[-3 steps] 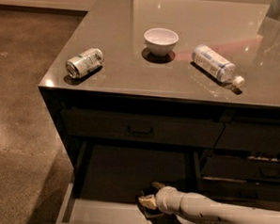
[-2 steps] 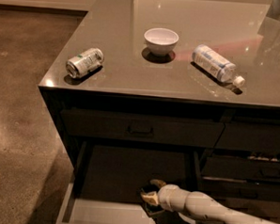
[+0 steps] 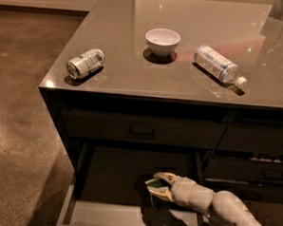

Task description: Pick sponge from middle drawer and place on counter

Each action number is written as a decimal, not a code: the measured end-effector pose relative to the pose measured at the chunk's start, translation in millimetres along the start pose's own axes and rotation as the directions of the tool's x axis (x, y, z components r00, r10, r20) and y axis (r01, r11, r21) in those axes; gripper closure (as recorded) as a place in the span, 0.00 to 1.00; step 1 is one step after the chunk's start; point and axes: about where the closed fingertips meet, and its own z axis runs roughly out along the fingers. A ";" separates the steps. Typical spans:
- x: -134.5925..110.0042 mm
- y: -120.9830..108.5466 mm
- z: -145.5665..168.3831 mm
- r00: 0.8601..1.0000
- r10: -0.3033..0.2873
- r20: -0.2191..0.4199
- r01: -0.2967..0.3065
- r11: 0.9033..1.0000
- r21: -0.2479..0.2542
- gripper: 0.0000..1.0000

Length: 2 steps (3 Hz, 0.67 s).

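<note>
The middle drawer (image 3: pixel 103 216) is pulled open below the counter (image 3: pixel 129 78), showing a pale grey floor and a left side wall. My gripper (image 3: pixel 157 187) reaches in from the lower right on a pale arm and sits above the drawer's right half. Its fingers are closed on the sponge (image 3: pixel 152 184), a small dark green and yellowish block, held just above the drawer floor with a dark shadow beneath it.
On the counter lie a can on its side (image 3: pixel 85 63), a white bowl (image 3: pixel 162 40) and a plastic bottle on its side (image 3: pixel 219 64). A dark top drawer with a black handle (image 3: pixel 141 131) is shut above the open one. More dark drawers (image 3: pixel 266 174) are at the right.
My gripper has risen a little and shifted slightly right, lifting the sponge off the drawer floor. The things on the counter have not moved.
</note>
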 end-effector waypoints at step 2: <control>-128.9 28.8 -92.8 0.968 -0.240 0.075 0.249 0.955 -0.160 1.00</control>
